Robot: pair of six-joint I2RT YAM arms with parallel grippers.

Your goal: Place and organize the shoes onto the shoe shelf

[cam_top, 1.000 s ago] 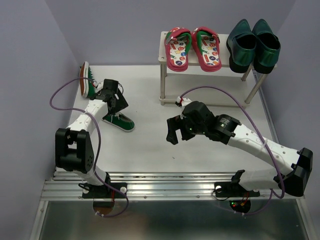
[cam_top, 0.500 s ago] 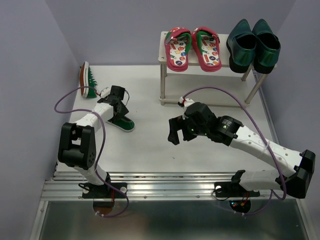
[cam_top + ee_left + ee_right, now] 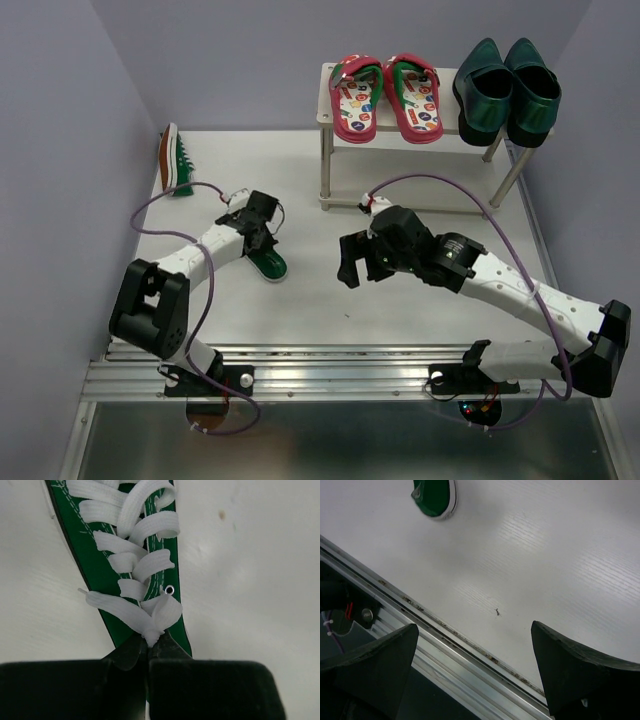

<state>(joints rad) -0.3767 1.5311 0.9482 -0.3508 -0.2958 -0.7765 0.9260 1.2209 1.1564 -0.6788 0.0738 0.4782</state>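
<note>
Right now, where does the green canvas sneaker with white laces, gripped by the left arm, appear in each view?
Top external: green canvas sneaker with white laces left of centre, beneath the left arm's fingers.
Left wrist: upper left, laces facing the camera.
Right wrist: only its toe, at the top edge.
Shared landmark: the white tabletop.

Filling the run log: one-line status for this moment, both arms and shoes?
left gripper: shut on green white-laced sneaker | right gripper: open, empty | red flip-flops, teal loafers: on pale wood shelf | second sneaker: on side, off shelf
</note>
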